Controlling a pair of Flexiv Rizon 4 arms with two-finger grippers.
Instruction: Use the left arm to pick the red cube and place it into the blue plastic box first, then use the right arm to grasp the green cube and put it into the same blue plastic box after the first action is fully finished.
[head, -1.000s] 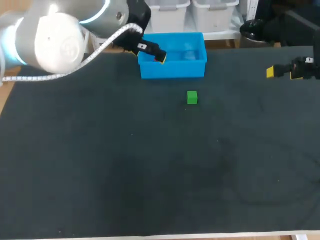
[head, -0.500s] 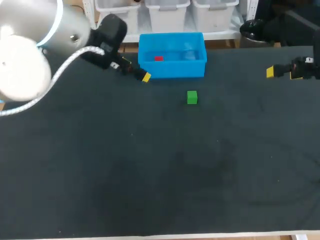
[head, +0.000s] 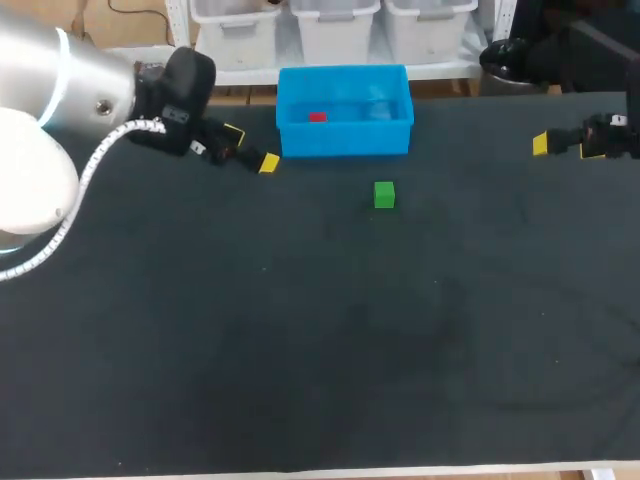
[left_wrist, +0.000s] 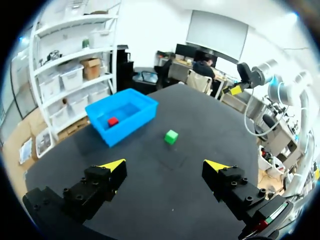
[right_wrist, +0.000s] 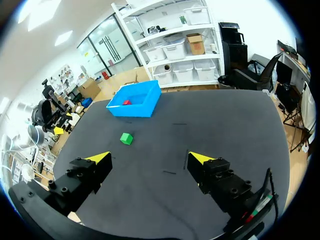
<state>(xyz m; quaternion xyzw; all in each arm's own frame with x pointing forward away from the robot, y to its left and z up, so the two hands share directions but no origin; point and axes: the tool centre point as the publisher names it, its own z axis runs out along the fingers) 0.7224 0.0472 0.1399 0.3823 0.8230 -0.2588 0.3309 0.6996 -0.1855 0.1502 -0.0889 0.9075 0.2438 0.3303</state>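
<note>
Fingers of the left gripper (head: 251, 148), beside the box (head: 345, 140), and of the right gripper (right_wrist: 150, 158) were spread, empty. The red cube (head: 317, 117) lay inside; the green cube (head: 384, 194) nearby.

red cube (head: 317, 117) in blue box (head: 345, 143); green cube (head: 384, 194) outside

We are finding the box (head: 345, 140) standing at the far edge of the table (head: 300, 350), with one cube (head: 317, 117) lying inside it, toward its left end. The other cube (head: 384, 195) is sitting on the table before the box, apart from it
</note>
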